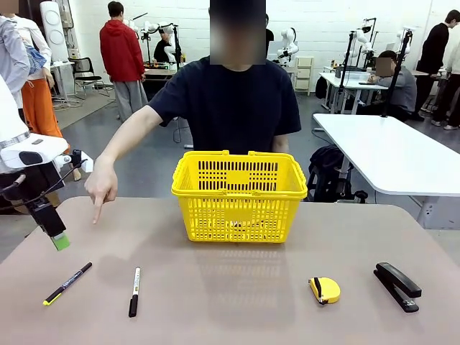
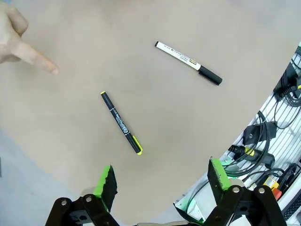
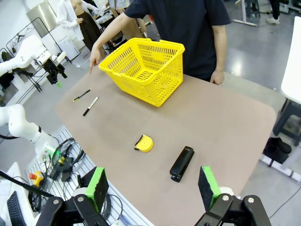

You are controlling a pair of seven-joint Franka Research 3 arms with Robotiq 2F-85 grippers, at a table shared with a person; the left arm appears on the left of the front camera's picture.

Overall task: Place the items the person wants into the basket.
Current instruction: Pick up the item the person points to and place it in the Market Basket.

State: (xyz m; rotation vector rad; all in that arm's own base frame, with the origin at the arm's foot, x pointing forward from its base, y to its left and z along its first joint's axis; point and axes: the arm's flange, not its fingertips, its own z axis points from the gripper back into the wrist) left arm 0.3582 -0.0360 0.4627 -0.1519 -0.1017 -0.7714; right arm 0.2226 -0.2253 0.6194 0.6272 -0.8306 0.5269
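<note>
left side: your left end effector (image 2: 161, 175) hangs above the worktop's (image 1: 237, 302) left edge, jaws spread wide with nothing between the green pads. from its wrist view the pen (image 2: 121, 123) lies just ahead of the gap, flat on the worktop.

pen: thin and black, with its yellow-green end toward the robot's side. it sits at the near left of the worktop. the marker (image 1: 134, 291) lies just to its right, apart from it, white body pointing away and black cap toward you.

person: stands at the far side behind the basket (image 1: 239, 194). one hand (image 1: 100, 188) is stretched over the far left of the worktop, index finger aimed down. in the left wrist view the fingertip is near the pen's black end and clear of it. you can't tell whether it touches the worktop.

basket: yellow, upright, mid-worktop toward the far side, handles folded down on the rim. the lattice makes the inside hard to read, so its contents are uncertain.

right side: your right end effector (image 3: 152, 184) is high off the near right corner, jaws wide apart, gripping nothing. the tape measure (image 1: 325, 289) and stapler (image 1: 397, 285) lie at the near right, well apart from pen and marker.
</note>
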